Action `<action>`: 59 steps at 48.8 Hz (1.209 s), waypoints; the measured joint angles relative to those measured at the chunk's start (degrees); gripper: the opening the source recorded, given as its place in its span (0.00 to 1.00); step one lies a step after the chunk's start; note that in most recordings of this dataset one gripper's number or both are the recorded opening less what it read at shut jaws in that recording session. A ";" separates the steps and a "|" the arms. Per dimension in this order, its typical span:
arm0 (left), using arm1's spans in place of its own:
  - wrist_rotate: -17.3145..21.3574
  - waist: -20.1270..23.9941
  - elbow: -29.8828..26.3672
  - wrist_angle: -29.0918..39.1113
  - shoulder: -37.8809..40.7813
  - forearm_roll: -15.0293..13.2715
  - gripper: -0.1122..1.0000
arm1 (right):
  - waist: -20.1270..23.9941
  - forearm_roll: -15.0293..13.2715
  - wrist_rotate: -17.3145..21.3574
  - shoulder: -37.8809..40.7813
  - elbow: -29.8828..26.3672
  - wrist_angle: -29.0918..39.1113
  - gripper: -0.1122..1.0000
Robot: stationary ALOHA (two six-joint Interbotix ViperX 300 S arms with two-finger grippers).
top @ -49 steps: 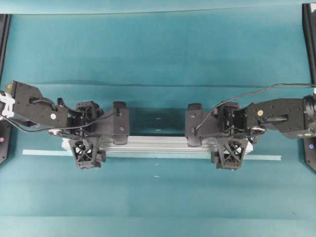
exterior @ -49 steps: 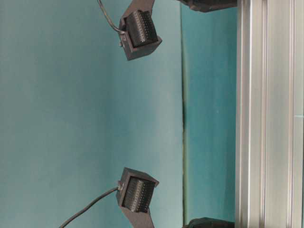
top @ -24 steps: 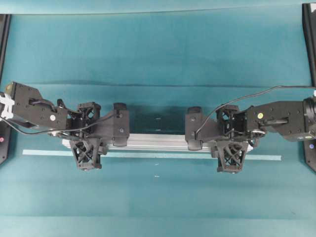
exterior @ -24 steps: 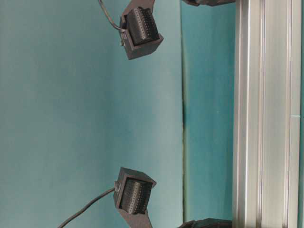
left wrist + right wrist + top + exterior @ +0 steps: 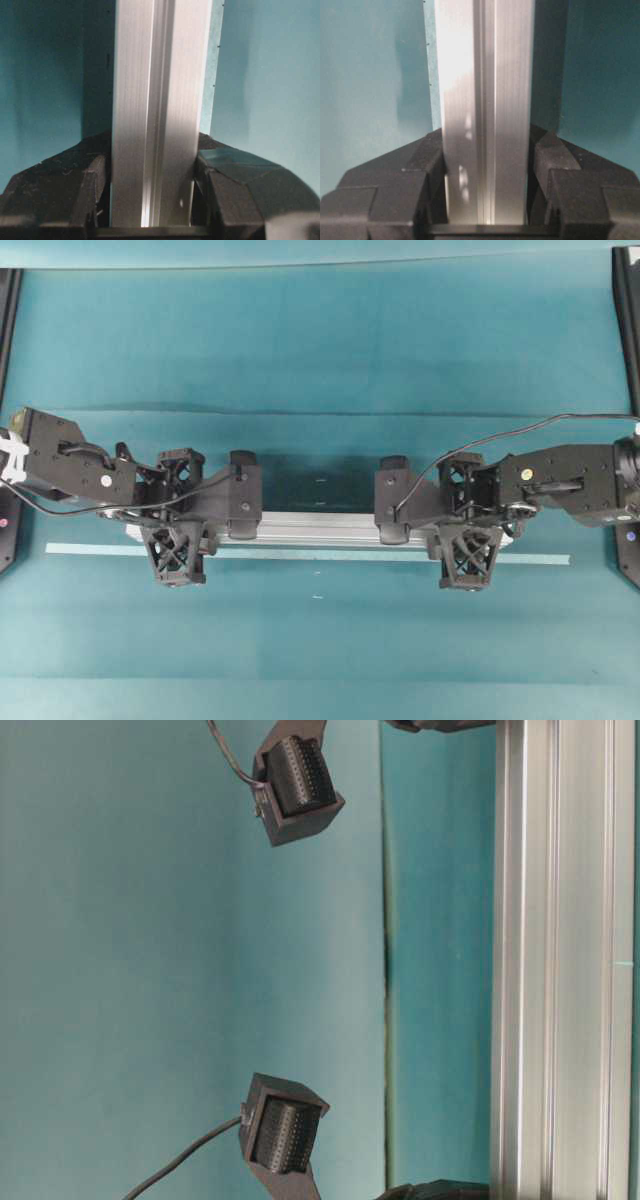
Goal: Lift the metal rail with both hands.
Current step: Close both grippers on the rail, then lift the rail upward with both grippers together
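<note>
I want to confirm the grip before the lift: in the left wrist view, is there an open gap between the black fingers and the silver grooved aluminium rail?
No, the left gripper's black fingers sit flush against both sides of the rail.

Over the last second both grippers closed: the left gripper [image 5: 177, 517] drew its spread fingers [image 5: 60, 200] in until they pressed the two sides of the metal rail [image 5: 320, 528], and the right gripper [image 5: 468, 520] did the same near the rail's other end. In the overhead view each front finger moved from beyond the rail's near edge up against it. In the table-level view the rail [image 5: 560, 960] shifted slightly leftward, and the two camera blocks moved a little.
</note>
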 measured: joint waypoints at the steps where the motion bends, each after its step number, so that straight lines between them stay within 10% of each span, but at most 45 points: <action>1: 0.00 0.00 -0.09 -0.09 0.00 0.00 0.39 | 0.00 -0.09 0.09 0.00 0.00 0.00 0.44; 14: -0.35 -0.62 -0.26 2.99 -2.55 -0.18 0.38 | -0.26 1.49 0.18 -2.02 -1.49 3.78 0.44; 35: -0.18 -0.79 -9.32 23.20 -15.64 -0.44 0.38 | -0.35 2.02 0.88 -11.51 -13.45 28.83 0.44; 59: -0.09 -0.97 -25.40 44.30 -20.48 -0.53 0.38 | 1.14 2.02 13.62 -14.15 -33.05 52.21 0.44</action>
